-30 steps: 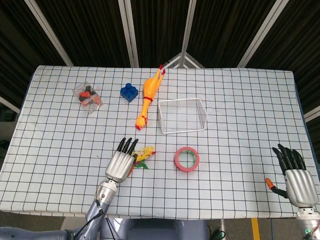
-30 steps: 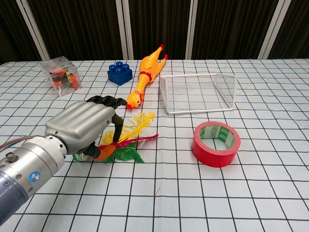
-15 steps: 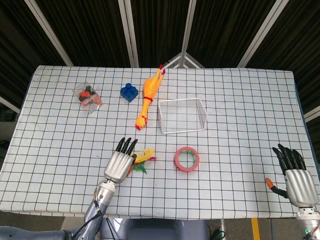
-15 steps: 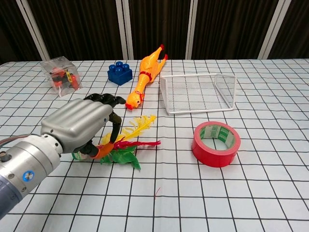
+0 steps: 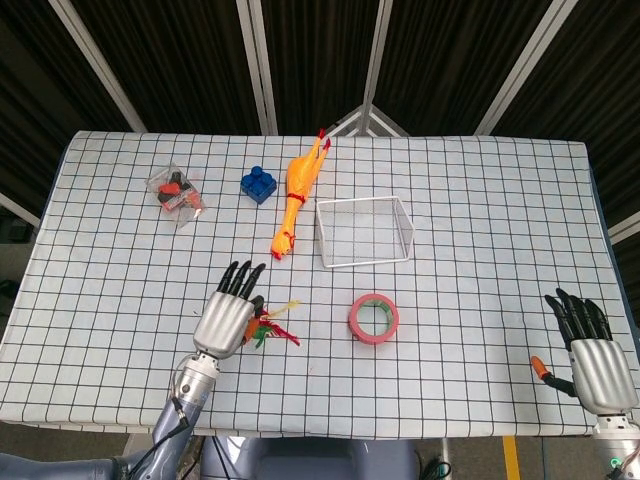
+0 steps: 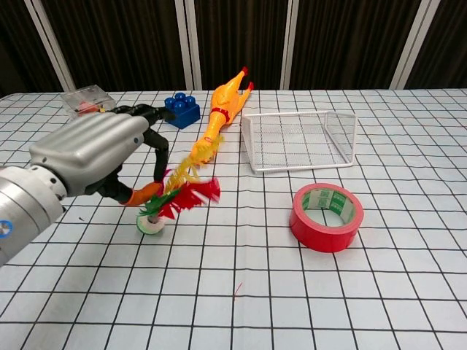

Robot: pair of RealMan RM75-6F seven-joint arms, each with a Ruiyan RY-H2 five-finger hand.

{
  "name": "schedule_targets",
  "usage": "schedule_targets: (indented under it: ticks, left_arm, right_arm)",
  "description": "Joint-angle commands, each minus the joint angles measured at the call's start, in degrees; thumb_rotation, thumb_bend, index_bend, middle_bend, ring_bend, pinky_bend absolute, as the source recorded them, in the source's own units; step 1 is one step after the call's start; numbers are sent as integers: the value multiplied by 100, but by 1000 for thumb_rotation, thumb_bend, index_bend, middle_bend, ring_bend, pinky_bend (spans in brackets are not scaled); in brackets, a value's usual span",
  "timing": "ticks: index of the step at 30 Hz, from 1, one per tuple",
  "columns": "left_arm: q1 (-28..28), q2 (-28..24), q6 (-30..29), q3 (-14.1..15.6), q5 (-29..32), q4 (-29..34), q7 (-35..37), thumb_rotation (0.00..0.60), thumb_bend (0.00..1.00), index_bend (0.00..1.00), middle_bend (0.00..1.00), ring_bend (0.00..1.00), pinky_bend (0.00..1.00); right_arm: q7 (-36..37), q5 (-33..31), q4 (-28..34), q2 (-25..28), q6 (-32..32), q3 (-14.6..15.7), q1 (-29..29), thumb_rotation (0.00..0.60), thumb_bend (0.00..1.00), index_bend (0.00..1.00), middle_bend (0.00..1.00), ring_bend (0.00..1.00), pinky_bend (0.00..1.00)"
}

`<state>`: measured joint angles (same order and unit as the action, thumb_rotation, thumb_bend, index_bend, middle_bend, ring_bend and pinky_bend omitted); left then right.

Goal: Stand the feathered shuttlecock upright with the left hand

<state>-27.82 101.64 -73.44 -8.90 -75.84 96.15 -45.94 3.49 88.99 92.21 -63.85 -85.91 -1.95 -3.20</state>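
Note:
The feathered shuttlecock (image 6: pixel 181 195) has red, yellow and green feathers and a white-green cork base. It stands tilted, with its base low at the table and its feathers leaning up to the right. My left hand (image 6: pixel 91 154) pinches it near the base between thumb and fingers. From the head view, the left hand (image 5: pixel 228 317) partly covers the shuttlecock (image 5: pixel 270 326) near the front left of the table. My right hand (image 5: pixel 594 357) rests at the front right edge with its fingers spread and nothing in it.
A red tape roll (image 6: pixel 326 216) lies to the right of the shuttlecock. Behind it stands a white wire basket (image 6: pixel 299 138). A yellow rubber chicken (image 6: pixel 219 117), a blue brick (image 6: pixel 180 111) and a clear box (image 6: pixel 86 102) lie further back.
The left hand has drawn back to the left and risen. The shuttlecock has gone from lying flat to tilted up on its base.

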Motion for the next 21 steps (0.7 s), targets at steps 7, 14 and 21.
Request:
schedule_targets:
  ticks: [7,14,21]
  left_arm:
    - [80,-404,-87,-34,20,227,258,600,633,589,60,0,0]
    - [121,-508,-76,44,66,116,417,600,631,588,59,0,0]
    - [107,-505,-96,45,84,44,493,600,628,589,59,0,0]
  right_arm:
    - [-30,-5,6,-4,1,1,2,600,339,0,0,0,0]
    - [-39,-10,16,2,16,8,2,600,339,0,0,0,0]
    - [-38,-16,16,6,30,9,-1,600,339,0,0,0,0]
